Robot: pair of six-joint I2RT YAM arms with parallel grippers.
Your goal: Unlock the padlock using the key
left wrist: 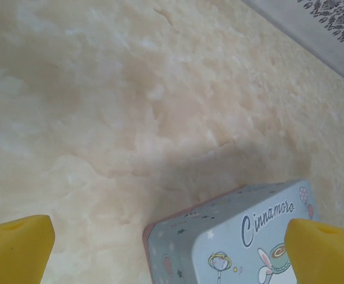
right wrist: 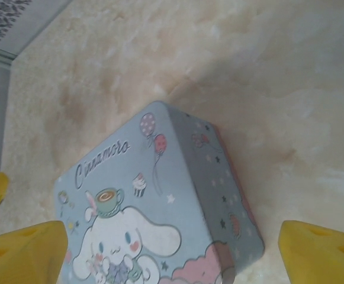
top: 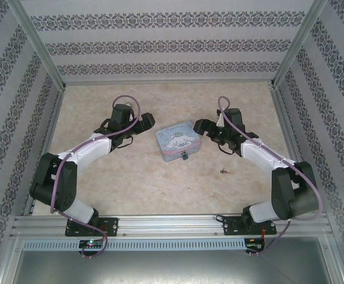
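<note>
Top external view gives me the tin box (top: 177, 141) sitting about midway across the table (top: 130, 183), lid up, with the cartoon dog facing the camera. The padlock (top: 185, 157) is a small teal body at the middle of the tin's side that faces the near edge, touching it; I can't make out its shackle from up here. The key (top: 224, 171) is a tiny dark sliver lying flat on the bare table, off toward the right edge from the padlock and clear of the tin. I have the left fingers (top: 146, 121) hovering just beside the tin on its left-edge side, and the right fingers (top: 200, 126) just beside it on the right-edge side, neither touching it. On the left wrist camera I see that arm's yellow tips (left wrist: 16, 248) spread wide with nothing between them, the tin's corner below. On the right wrist camera the yellow tips (right wrist: 25, 253) also stand far apart and bare, above the tin lid and its right wall.
</note>
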